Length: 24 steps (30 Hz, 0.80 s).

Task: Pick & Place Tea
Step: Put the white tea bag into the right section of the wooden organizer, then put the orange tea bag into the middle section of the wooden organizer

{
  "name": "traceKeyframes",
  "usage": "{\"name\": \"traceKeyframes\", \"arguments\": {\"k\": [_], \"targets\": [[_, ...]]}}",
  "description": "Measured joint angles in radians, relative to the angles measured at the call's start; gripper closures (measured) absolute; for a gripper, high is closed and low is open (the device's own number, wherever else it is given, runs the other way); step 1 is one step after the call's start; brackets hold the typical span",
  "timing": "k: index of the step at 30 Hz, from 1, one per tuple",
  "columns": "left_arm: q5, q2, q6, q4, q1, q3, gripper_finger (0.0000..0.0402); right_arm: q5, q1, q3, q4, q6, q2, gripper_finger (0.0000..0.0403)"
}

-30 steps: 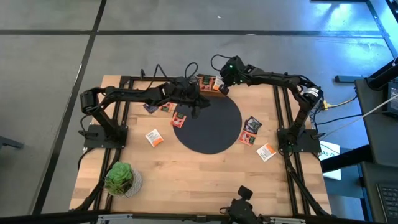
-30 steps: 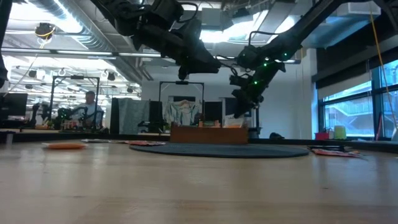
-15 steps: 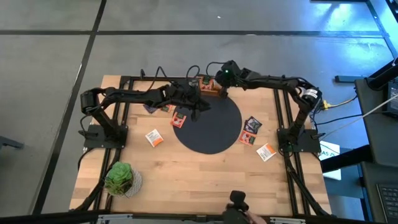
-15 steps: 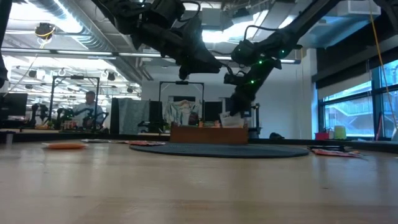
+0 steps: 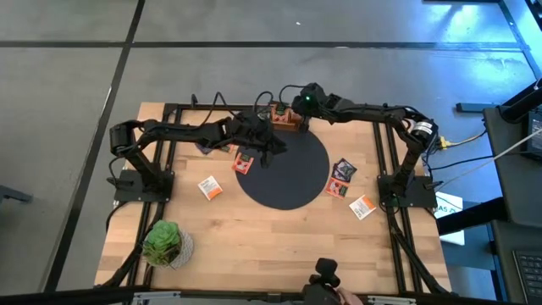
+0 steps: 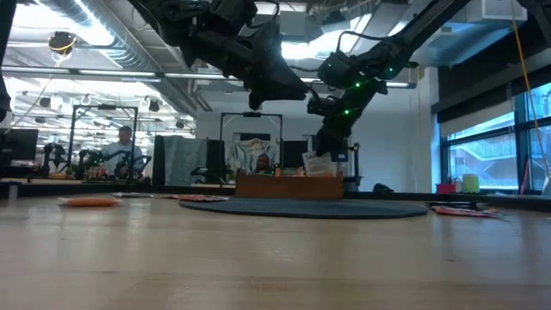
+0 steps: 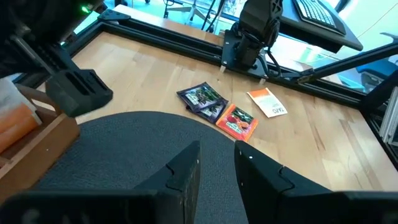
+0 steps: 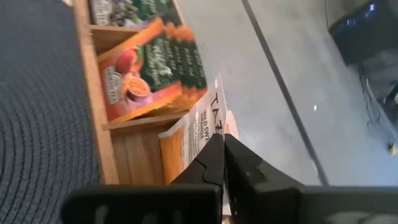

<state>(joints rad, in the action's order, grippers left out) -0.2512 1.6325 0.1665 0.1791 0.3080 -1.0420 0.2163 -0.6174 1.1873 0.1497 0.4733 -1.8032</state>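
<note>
1. Right gripper [image 8: 219,152]: fingers pinched shut on an orange-and-white tea packet [image 8: 198,134], held on edge directly above the wooden box [image 5: 285,121], over a bare end compartment.
2. Wooden box: stands at the far edge of the black round mat [image 5: 284,169], touching or just beside it. Its other compartments already hold upright packets: an orange-and-green stack [image 8: 152,68] in the one next to the held packet, dark ones beyond.
3. Left gripper [image 7: 216,163]: hangs above the mat's near-box portion, fingers parted a little, nothing between them.
4. Loose tea, left of the box: a red packet [image 5: 244,162] at the mat's rim, a dark one [image 5: 204,146] and others partly hidden under the left arm, and an orange-and-white packet [image 5: 209,188] farther out.
5. Loose tea, right of the box: two dark packets [image 7: 203,99], a red one [image 7: 237,121] and an orange-and-white one [image 7: 267,102], all off the mat.
6. Progress, as a judgement: filing is partly done; one packet is at the point of release and at least seven lie unsorted.
7. Potted green plant [image 5: 163,242]: near corner of the table, well apart from the box, not involved.
</note>
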Motion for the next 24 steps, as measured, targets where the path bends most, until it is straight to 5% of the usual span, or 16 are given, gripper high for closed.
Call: {"name": "traceKeyframes", "arguments": {"k": [11, 17, 24], "targets": [[0.005, 0.0, 0.003, -0.012, -0.002, 0.0, 0.0306, -0.023, -0.014, -0.001, 0.024, -0.025, 0.0, 0.0393], [0.007, -0.001, 0.004, -0.142, -0.002, -0.001, 0.0306, -0.077, -0.015, -0.001, 0.046, -0.027, 0.0, 0.034], [0.095, -0.019, 0.046, -0.246, -0.031, 0.0, 0.0306, 0.215, -0.016, -0.001, 0.044, -0.027, 0.0, 0.0265]]}}
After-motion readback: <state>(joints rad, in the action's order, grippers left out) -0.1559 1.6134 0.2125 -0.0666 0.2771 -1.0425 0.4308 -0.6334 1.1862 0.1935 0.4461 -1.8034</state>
